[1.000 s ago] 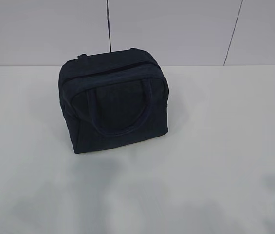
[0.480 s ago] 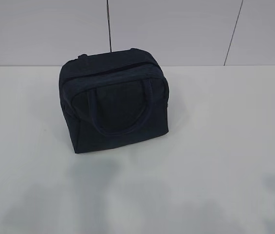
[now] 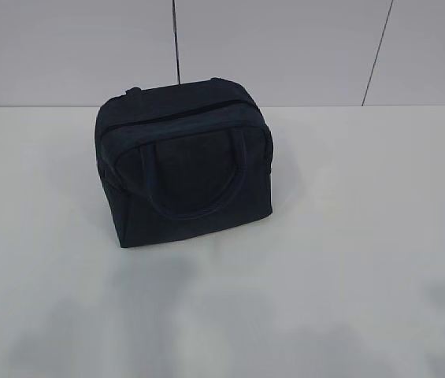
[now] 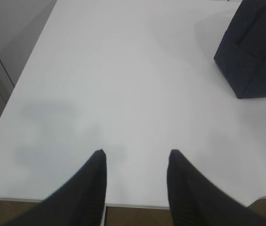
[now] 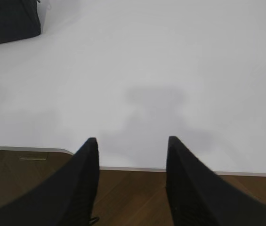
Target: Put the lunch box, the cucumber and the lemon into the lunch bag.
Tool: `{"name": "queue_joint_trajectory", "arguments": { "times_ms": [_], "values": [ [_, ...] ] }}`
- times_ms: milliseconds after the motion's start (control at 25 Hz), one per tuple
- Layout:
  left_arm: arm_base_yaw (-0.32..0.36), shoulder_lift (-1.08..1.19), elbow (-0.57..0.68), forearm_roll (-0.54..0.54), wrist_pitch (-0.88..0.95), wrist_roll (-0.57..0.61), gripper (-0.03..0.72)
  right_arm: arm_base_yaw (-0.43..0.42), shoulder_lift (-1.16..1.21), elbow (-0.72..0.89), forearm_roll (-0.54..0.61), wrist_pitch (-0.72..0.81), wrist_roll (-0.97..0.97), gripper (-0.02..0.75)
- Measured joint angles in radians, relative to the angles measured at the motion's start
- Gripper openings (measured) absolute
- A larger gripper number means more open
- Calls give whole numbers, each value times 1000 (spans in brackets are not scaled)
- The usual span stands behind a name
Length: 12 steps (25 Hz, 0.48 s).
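Here the lunch bag (image 3: 184,165) stands zipped on the white tabletop (image 3: 348,236); probably soft and light, best taken by its loop handle (image 3: 194,177). Left gripper (image 4: 135,157) and right gripper (image 5: 132,143) hang apart, both spread and empty.

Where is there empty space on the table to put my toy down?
Nearly everywhere: only the lunch bag stands on the table, near the back wall. The patches to its left, right and front are bare. Both grippers hang open at the front edge.
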State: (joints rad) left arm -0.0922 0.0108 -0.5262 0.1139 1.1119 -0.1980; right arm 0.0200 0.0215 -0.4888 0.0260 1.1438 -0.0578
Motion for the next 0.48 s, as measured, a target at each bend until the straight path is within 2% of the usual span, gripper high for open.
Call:
{"name": "queue_joint_trajectory", "arguments": {
  "times_ms": [480],
  "values": [
    [0, 0, 0, 0, 0, 0, 308, 0, 0, 0, 0, 0, 0, 351]
  ]
}}
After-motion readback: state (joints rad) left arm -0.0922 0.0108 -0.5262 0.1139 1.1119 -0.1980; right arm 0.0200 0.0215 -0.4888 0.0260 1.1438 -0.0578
